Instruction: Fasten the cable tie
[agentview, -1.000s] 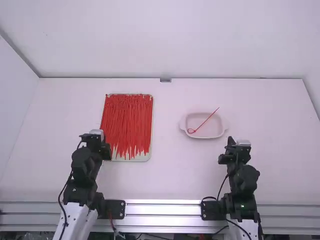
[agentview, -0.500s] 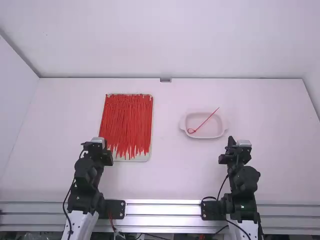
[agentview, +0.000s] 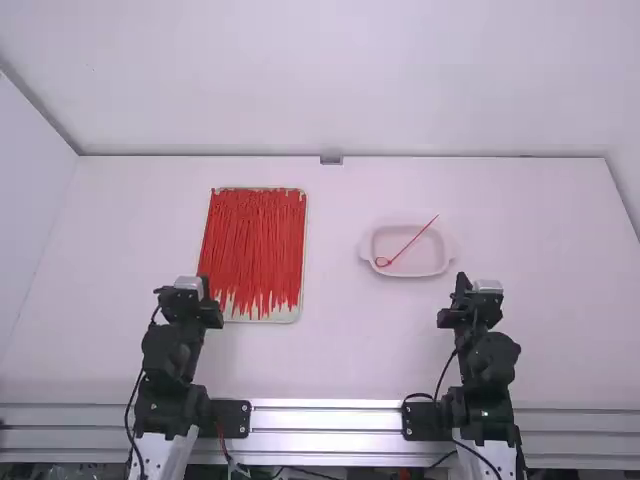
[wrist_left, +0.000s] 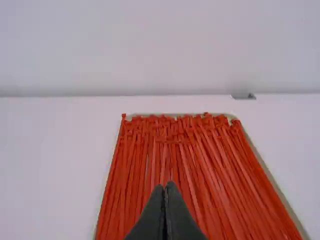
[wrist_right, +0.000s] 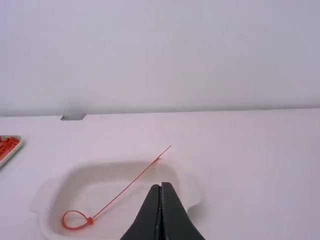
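Worktop: white and flat (agentview: 120, 230), running from my two bases out to a pale wall.
Left claw: fingers pressed together on nothing (wrist_left: 165, 186), well above the table by the tray's near left corner; they hide the strip of ties right behind them.
Right claw: fingers together as well, holding nothing (wrist_right: 161, 186), just short of the dish, and they cover part of its near rim.
Tray: pale rim (agentview: 262, 320) ahead of my left arm, its near corners cut off in the left wrist view.
Loose cable ties: red, packed lengthwise (agentview: 254, 250), too dense to count.
Dish: white and shallow (agentview: 440, 262), well apart from the tray.
Looped cable tie: red (wrist_right: 125, 187), loop inside the dish, tail slanting out over the far rim; I cannot tell if its head is locked.
Far edge: a small grey fitting (agentview: 331, 159), too small to identify.
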